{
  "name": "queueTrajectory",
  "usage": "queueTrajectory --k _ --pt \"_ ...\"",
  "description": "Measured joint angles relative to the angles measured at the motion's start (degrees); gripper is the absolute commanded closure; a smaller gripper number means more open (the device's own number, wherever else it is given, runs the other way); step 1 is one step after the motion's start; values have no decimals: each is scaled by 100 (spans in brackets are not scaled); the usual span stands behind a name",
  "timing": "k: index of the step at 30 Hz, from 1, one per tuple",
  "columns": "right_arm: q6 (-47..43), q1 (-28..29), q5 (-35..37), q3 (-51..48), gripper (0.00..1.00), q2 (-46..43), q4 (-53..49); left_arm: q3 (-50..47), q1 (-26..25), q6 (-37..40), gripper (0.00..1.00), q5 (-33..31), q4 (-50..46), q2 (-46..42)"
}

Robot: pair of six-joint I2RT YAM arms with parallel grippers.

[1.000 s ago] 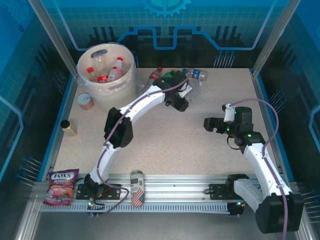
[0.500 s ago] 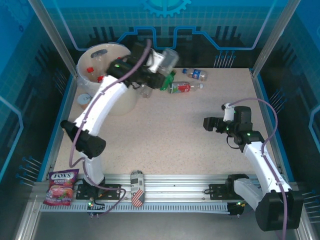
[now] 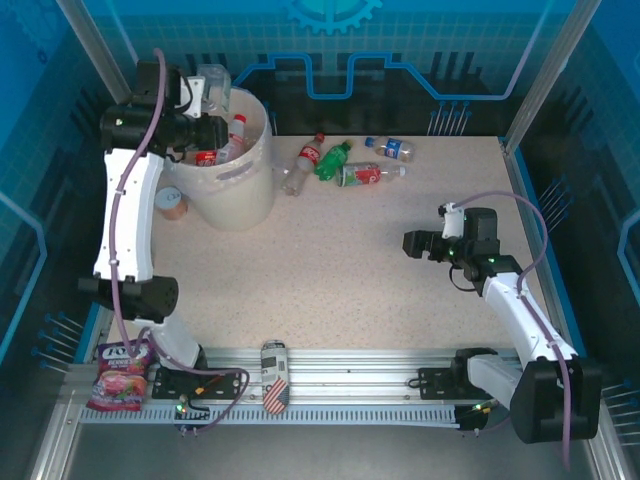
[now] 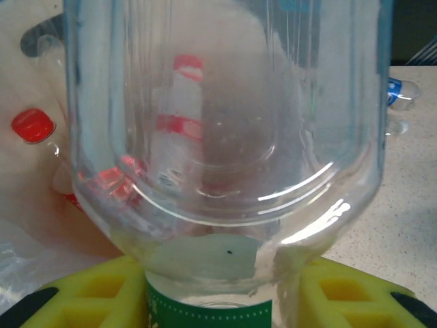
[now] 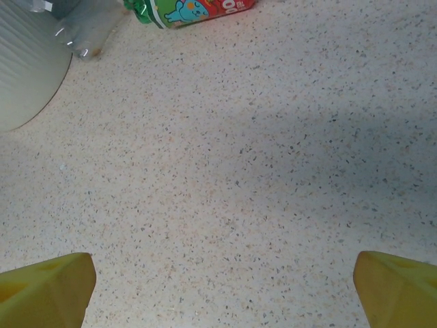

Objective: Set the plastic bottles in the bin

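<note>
Drop step, I judge: the left gripper (image 3: 205, 97) clamps a clear green-labelled plastic bottle (image 3: 213, 80) over the large round cream-white plastic bin (image 3: 238, 190); next, release squarely inside; the right gripper (image 3: 412, 245) hangs spread open, right of the bin.

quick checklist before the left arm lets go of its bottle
1. Left gripper shut on bottle: ok.
2. Bottle over bin: ok, the bin's inside shows behind it in the left wrist view.
3. Bin has room: ok, few inside bottles.
4. Right gripper open, away from bin: ok.
5. Table cleared: not ok; red-capped bottle, green bottle, red-labelled bottle, blue-labelled bottle lie there.
</note>
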Motion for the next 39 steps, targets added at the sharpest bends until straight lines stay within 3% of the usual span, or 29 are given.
queueTrajectory --k 9,13,17,20,26,39 --pt "-42 0 0 -9 2 0 57 26 9 -2 90 149 -278 748" --pt "-46 0 2 -74 2 -7 81 26 9 -2 78 149 -286 850" --pt "-61 -4 4 -129 2 -7 92 26 9 -2 75 149 -286 903" --pt "-63 -4 4 -129 2 -7 96 26 9 -2 54 201 -286 968" --pt "-63 -17 2 -129 2 2 96 33 24 -15 31 345 -199 1058" --pt "-63 -24 2 -127 2 52 92 66 24 0 32 387 -114 1073"
